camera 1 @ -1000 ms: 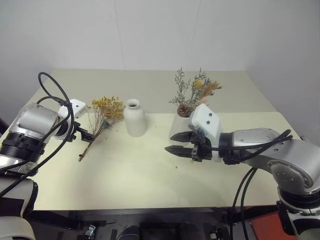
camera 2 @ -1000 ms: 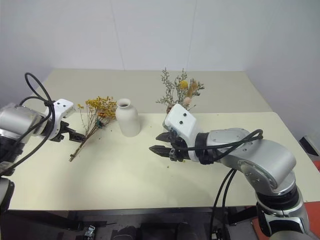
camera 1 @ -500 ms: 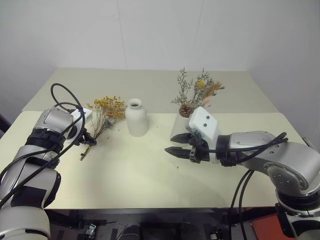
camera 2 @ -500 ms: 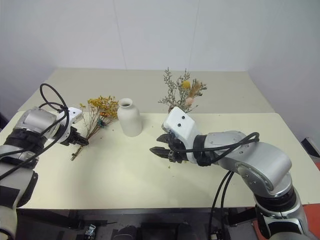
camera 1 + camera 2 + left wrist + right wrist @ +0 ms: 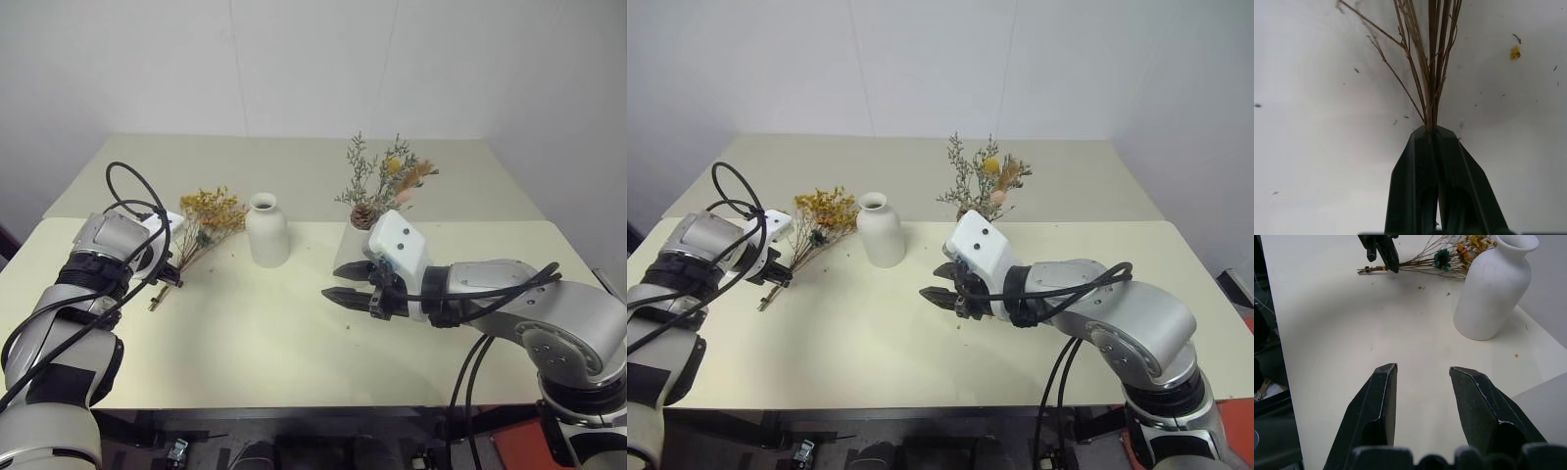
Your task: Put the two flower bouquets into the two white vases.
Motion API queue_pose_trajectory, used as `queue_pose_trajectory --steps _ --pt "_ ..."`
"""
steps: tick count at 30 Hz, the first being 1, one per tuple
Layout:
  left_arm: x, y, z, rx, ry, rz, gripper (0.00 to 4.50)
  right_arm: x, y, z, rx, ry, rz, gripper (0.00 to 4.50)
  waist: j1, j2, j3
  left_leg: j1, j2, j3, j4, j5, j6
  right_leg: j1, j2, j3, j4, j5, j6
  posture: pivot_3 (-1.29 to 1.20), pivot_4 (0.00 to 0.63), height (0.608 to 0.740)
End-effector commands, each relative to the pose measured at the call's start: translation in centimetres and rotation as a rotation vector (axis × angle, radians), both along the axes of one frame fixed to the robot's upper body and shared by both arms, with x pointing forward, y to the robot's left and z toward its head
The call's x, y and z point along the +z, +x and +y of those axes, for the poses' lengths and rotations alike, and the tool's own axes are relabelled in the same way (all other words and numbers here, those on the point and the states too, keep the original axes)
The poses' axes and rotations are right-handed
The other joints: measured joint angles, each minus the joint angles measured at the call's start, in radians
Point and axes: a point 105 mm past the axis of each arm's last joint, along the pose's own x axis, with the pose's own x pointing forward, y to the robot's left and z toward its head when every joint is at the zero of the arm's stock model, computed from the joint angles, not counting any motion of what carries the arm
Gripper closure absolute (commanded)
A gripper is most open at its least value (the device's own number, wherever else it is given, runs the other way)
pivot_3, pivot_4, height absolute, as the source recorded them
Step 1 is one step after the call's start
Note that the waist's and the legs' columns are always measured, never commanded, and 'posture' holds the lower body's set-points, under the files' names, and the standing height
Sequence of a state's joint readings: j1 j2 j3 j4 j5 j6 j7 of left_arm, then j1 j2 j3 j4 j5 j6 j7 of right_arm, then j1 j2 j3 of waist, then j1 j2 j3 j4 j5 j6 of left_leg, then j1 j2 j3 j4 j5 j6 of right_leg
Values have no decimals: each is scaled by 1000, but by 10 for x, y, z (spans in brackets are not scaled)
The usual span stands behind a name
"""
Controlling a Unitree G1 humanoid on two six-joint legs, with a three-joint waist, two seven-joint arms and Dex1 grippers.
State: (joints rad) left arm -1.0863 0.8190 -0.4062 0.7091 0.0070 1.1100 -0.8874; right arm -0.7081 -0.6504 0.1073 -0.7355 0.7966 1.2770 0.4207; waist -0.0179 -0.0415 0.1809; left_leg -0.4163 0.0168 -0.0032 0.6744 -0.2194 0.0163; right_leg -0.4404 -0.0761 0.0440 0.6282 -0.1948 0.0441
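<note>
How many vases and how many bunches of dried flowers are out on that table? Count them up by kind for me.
White vases: 2, the bottle-shaped vase and the cone-like vase, partly hidden behind the robot's right arm.
Dried flower bunches: 2, the yellow-orange bouquet lying on the table and the grey-green bouquet standing in the cone-like vase.
Total: 4

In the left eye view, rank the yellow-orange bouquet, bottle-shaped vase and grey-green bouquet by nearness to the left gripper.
1. Yellow-orange bouquet: stems pinched in the left gripper.
2. Bottle-shaped vase: mid-table, just past the blooms.
3. Grey-green bouquet: far side, behind the right gripper.
</note>
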Motion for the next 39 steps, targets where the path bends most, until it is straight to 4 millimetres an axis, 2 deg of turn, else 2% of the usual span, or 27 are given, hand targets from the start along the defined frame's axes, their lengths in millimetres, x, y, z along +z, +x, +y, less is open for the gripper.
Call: queue_pose_trajectory --steps 1,9,12,17,23,26,30,33,35,39 --pt "24 5 7 20 29 -108 4453 5 -1 0 -8 14 -32 2299 1 0 0 0 0 0 0 0 0 0 0 0 0 0 0 0 150 740" --pt "79 15 -1 41 31 -357 4453 5 2 -1 -20 22 -40 2299 2 0 0 0 0 0 1 0 0 0 0 0 0 0 -1 0 150 740" --pt "103 18 -6 8 17 -511 4453 6 3 -1 -28 29 -54 2299 2 0 0 0 0 -1 1 0 0 0 0 -1 0 1 -1 0 150 740" --pt "123 16 -17 -34 -200 -677 4453 8 5 0 -41 44 -79 2299 0 0 0 0 0 0 1 0 0 0 -1 0 1 1 -1 0 150 740" --pt "171 9 -29 -225 -295 -1108 4453 10 8 -1 -82 71 -102 2299 3 0 0 0 0 0 1 0 0 0 -1 0 1 2 -2 0 150 740" --pt "186 16 -29 -216 -392 -1183 4453 9 9 -1 -104 88 -112 2299 7 -1 0 0 0 0 2 0 0 1 -1 -1 1 2 -3 0 150 740" --pt "195 22 -45 -355 -549 -1255 4453 9 9 2 -128 123 -117 2299 8 -1 -1 0 -1 -1 3 0 0 2 -1 -2 0 2 -2 0 150 740" --pt "196 24 -65 -502 -733 -1245 4453 9 10 3 -155 134 -132 2299 8 -1 -1 0 -1 -1 3 0 0 2 -1 -2 0 2 -2 0 150 740" --pt "193 22 -78 -612 -824 -1225 4453 9 10 3 -171 140 -141 2299 5 -1 -1 0 -1 -1 3 0 0 2 -1 -2 0 2 -2 0 150 740" --pt "175 20 -97 -776 -872 -1139 4453 9 10 3 -197 150 -157 2299 -2 -1 -1 0 -1 0 3 0 0 2 -1 -2 0 2 -2 0 150 740"
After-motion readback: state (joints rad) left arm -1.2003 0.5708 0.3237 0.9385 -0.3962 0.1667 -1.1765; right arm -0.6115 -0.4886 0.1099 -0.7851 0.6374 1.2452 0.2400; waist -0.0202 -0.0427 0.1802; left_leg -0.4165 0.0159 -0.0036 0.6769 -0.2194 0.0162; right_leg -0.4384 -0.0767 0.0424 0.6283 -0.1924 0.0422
